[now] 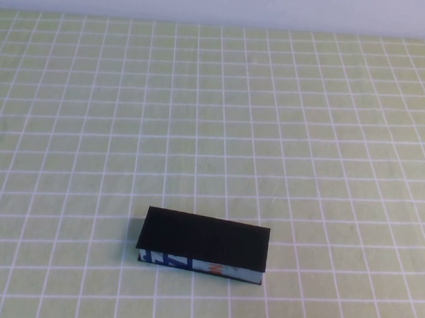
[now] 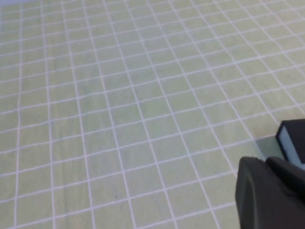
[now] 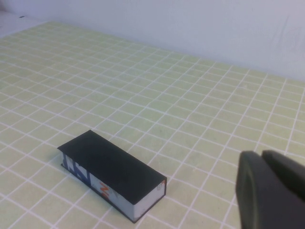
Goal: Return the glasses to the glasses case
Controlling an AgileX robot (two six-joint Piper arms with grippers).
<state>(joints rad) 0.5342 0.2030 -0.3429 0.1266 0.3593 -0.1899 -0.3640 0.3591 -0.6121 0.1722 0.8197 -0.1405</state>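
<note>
Lying nearest the robot's edge of the table, the glasses case (image 1: 204,247) sits flat on the green-and-white checked cloth (image 1: 289,121), slightly left of the middle in the high view. Its black flap lid is down and covers the whole top; the light-blue front edge with dark-blue and orange marks faces the robot. The long side of the case runs roughly across the table, a little skewed, its right end lying slightly nearer the robot. The glasses cannot be seen in any view, and whether they lie inside the closed case cannot be told.

Neither arm reaches into the high view. The left gripper (image 2: 271,193) shows only as a dark, blurred mass in its own wrist view, above the cloth, with one short end of the case just beside it there; how far its fingers are parted cannot be told. The right gripper (image 3: 271,191) appears likewise as a dark mass in its wrist view, apart from the case, holding nothing visible; its opening cannot be told either.

Farther off, the cloth runs bare to the pale wall (image 1: 225,1) at the back.
</note>
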